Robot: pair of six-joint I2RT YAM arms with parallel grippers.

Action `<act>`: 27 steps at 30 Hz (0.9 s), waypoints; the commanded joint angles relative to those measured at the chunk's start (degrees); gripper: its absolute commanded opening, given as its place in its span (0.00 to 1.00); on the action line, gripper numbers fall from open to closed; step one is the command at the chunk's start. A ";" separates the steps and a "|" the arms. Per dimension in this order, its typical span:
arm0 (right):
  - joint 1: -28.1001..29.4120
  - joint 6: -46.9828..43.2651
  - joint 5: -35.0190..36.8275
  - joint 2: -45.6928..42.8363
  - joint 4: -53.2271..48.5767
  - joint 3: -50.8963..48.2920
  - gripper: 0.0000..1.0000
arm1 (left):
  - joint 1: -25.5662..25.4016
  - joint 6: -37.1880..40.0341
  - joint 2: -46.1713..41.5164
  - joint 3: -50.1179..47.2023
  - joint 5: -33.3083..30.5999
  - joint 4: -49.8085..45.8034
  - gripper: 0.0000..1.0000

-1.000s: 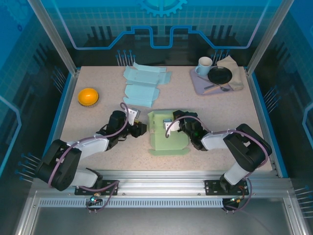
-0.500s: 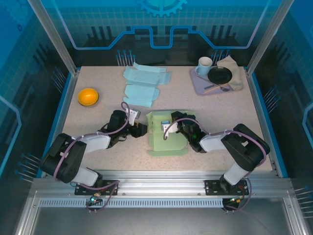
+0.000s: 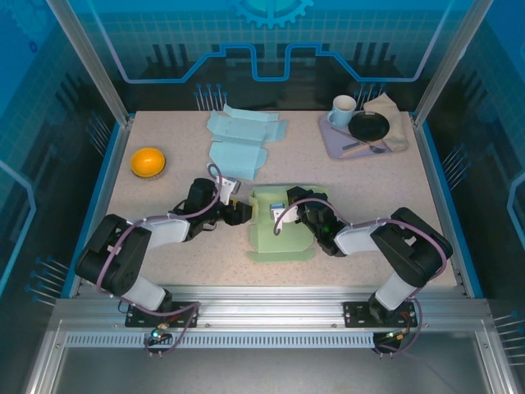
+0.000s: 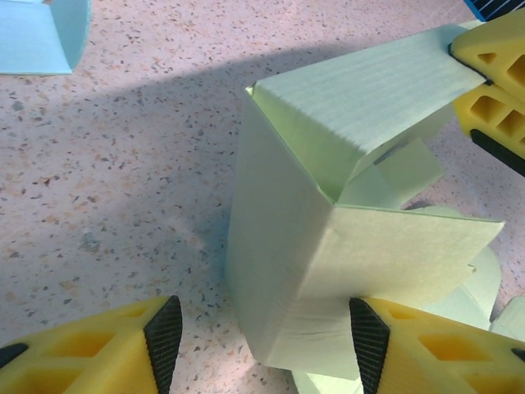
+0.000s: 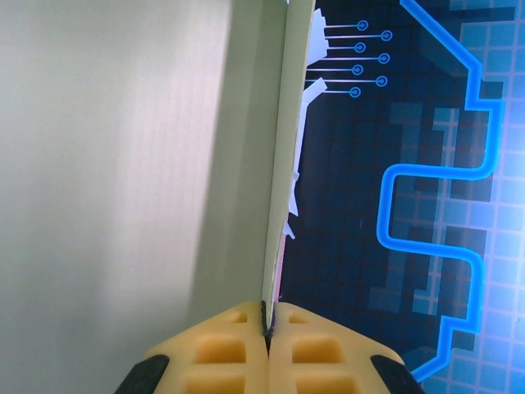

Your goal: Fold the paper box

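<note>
Speckled table (image 3: 344,180), box (image 3: 283,238) half folded toward 6 o'clock
One flap (image 5: 283,164) is pinched by right gripper (image 5: 267,324), left gripper (image 4: 261,328) is held open; top not tucked yet.

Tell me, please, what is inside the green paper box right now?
Through a gap at the top corner of the green box, the left wrist view shows one small inner flap. The rest of the interior is covered by the box's walls and top panel.

No text, label, brand or number can be read anywhere. The one sign is a blue gear emblem (image 3: 271,10) on the back wall (image 3: 271,57), beyond the surface (image 3: 303,164).
</note>
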 commanded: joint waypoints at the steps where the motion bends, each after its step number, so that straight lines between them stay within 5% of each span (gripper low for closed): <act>1: 1.48 -2.05 0.16 0.53 -0.48 -1.36 0.00 | -0.73 1.74 1.32 1.85 3.20 1.71 0.61; 27: 5.05 -2.98 2.09 0.20 0.26 -3.02 0.00 | -4.25 4.19 4.83 5.98 -2.78 -1.32 0.71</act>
